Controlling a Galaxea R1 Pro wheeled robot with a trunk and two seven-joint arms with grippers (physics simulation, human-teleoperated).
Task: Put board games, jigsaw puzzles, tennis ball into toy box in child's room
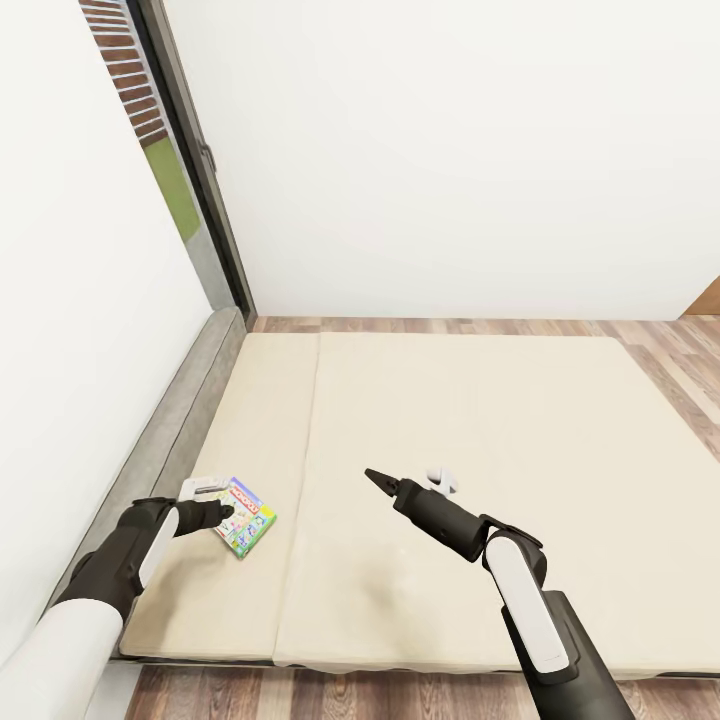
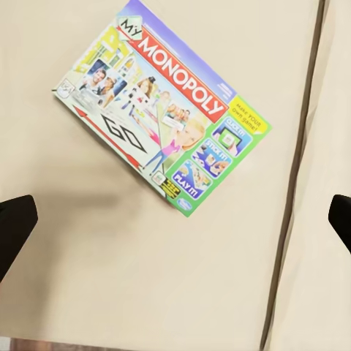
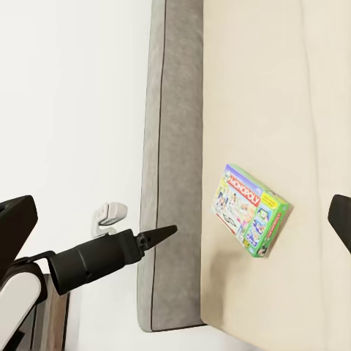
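Head view: bed (image 1: 460, 440) with beige mattress, dark grey frame along its left side against the white wall. One board game, the My Monopoly box (image 1: 245, 515), lies flat near the mattress's left front corner, just beside the frame edge. Rest of the mattress is bare, wide room to the right. Wood floor (image 1: 660, 350) beyond the far edge. Left gripper (image 1: 222, 512) sits at the box's near-left side; contact cannot be told. Right gripper (image 1: 385, 485) hovers over mid-mattress, well apart from the box, holding nothing; its spread cannot be told here.

Left wrist view: box (image 2: 164, 110) count 1, printed face up, tilted to the mattress seam (image 2: 296, 175). Fingertips (image 2: 14, 223) at both frame edges, spread wide, box not between them.

Right wrist view: box (image 3: 251, 208) near grey frame (image 3: 175, 146). Left gripper's dark finger (image 3: 150, 239) points toward it, gap visible. Right fingertips (image 3: 16, 219) spread wide, empty.
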